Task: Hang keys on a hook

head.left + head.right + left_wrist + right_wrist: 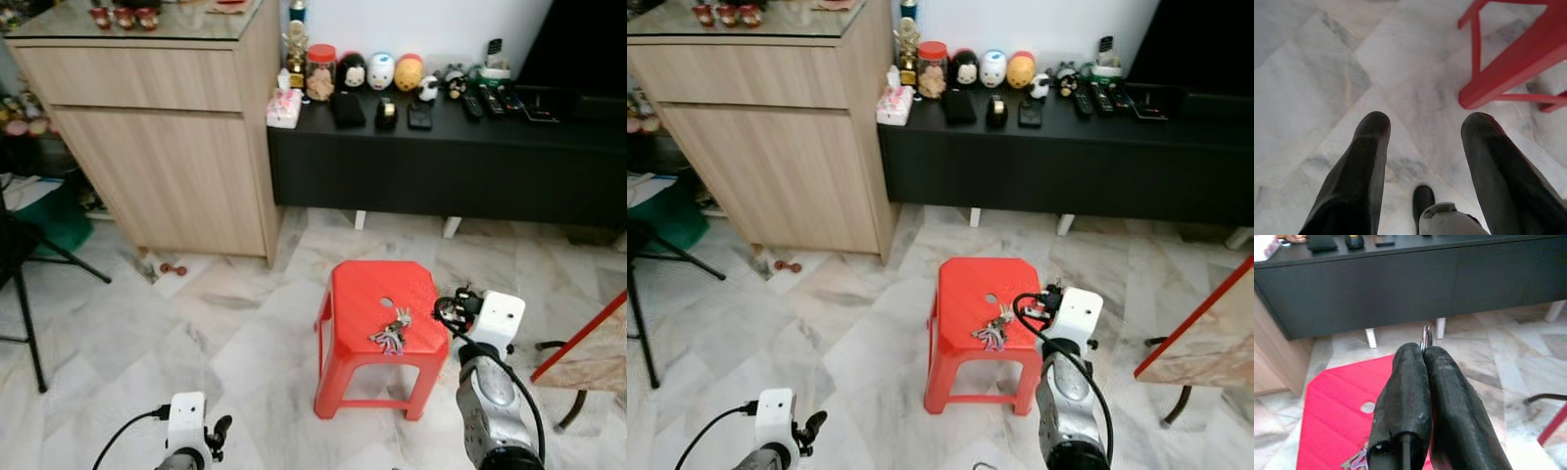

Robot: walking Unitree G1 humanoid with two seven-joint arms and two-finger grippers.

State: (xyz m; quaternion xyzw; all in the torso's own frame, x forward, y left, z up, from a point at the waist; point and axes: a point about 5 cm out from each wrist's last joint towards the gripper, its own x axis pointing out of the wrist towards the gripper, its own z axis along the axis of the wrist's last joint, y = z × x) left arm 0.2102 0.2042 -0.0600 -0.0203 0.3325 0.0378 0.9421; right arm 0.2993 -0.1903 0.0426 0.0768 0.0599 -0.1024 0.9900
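A bunch of keys [392, 331] lies on the top of a red plastic stool [364, 284], near the middle of its front edge. My right gripper [451, 305] hovers at the stool's right edge, just right of the keys. In the right wrist view its fingers [1400, 396] are pressed together with a small metal ring [1426, 337] pinched at the tips. The keys [1354, 461] show low beside them, and I cannot tell whether the ring joins the bunch. My left gripper [1425, 127] hangs open over the marble floor, left of the stool.
A long black low cabinet [441, 157] with figurines and remotes runs along the far wall. A tall wooden cabinet [157, 147] stands at the back left. A black stand leg [29, 323] is at far left. A red-edged table corner [588, 352] juts in at right.
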